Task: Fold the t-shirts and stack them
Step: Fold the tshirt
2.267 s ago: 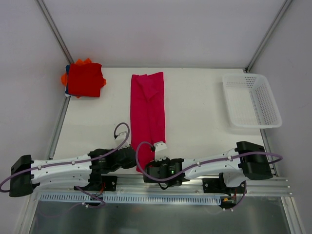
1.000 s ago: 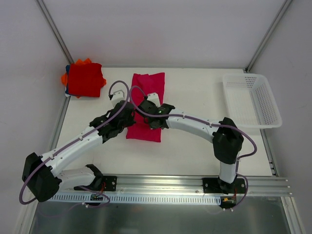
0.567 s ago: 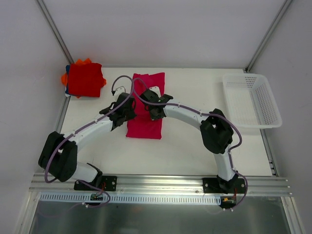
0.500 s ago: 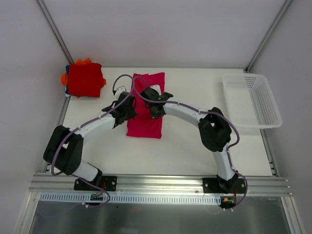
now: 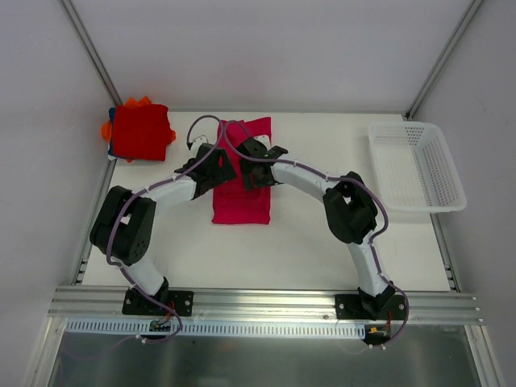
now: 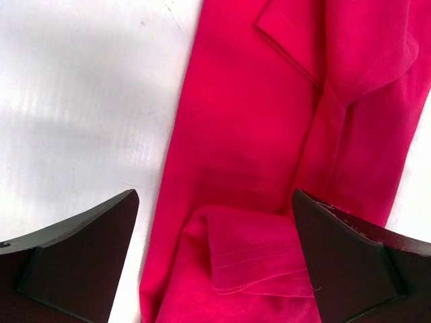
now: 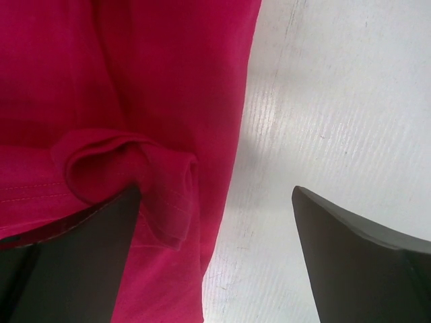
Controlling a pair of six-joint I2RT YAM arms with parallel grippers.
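A crimson-pink t-shirt point(image 5: 240, 201) lies in the middle of the table, a long strip doubled over on itself. Its loose stitched hem point(image 6: 269, 259) rests on the cloth below. My left gripper point(image 5: 219, 163) hovers over the shirt's left edge, open, with the hem lying free between its fingers point(image 6: 74, 259). My right gripper point(image 5: 256, 164) is open over the shirt's right edge point(image 7: 222, 168); one finger point(image 7: 67, 262) is above cloth, the other above bare table. A stack of folded t-shirts point(image 5: 140, 131), bright red on top with orange and blue edges, sits at the far left corner.
A white perforated basket point(image 5: 415, 165) stands at the far right. Metal frame posts rise at both far corners. Both arms reach across the table's centre, elbows raised; bare white table point(image 7: 323, 101) lies right of the shirt.
Both grippers carried the shirt's near end away from the bases over its far half, shortening it by about a third. They were shut on the hem; now both have opened and let it go.
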